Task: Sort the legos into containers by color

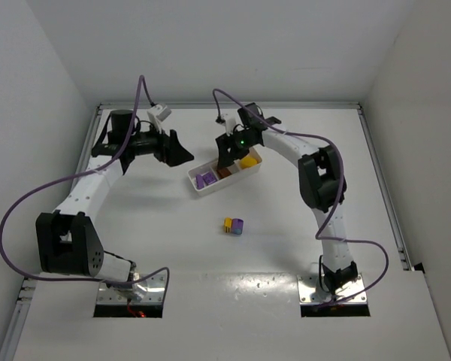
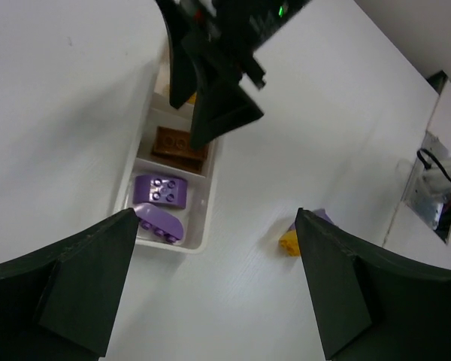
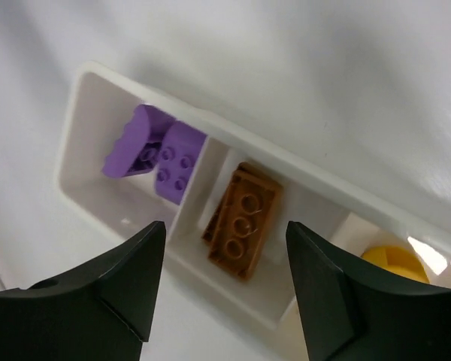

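Observation:
The white three-compartment tray (image 1: 193, 183) lies at the middle back. Two purple bricks (image 1: 204, 180) lie in its left compartment, a brown brick (image 1: 225, 172) in the middle one, a yellow brick (image 1: 248, 160) in the right one. A loose yellow-and-purple stack (image 1: 234, 226) stands on the table nearer the arms. My right gripper (image 1: 225, 156) is open and empty, hovering over the middle compartment; the brown brick (image 3: 244, 222) lies below its jaws (image 3: 225, 229). My left gripper (image 1: 177, 153) is open and empty, left of the tray. It (image 2: 214, 226) looks onto the purple bricks (image 2: 160, 190) and the stack (image 2: 292, 241).
White walls close the table at the back and both sides. The right arm's links (image 1: 319, 180) stand right of the tray. In the left wrist view the right gripper (image 2: 218, 98) hangs over the tray's far compartments.

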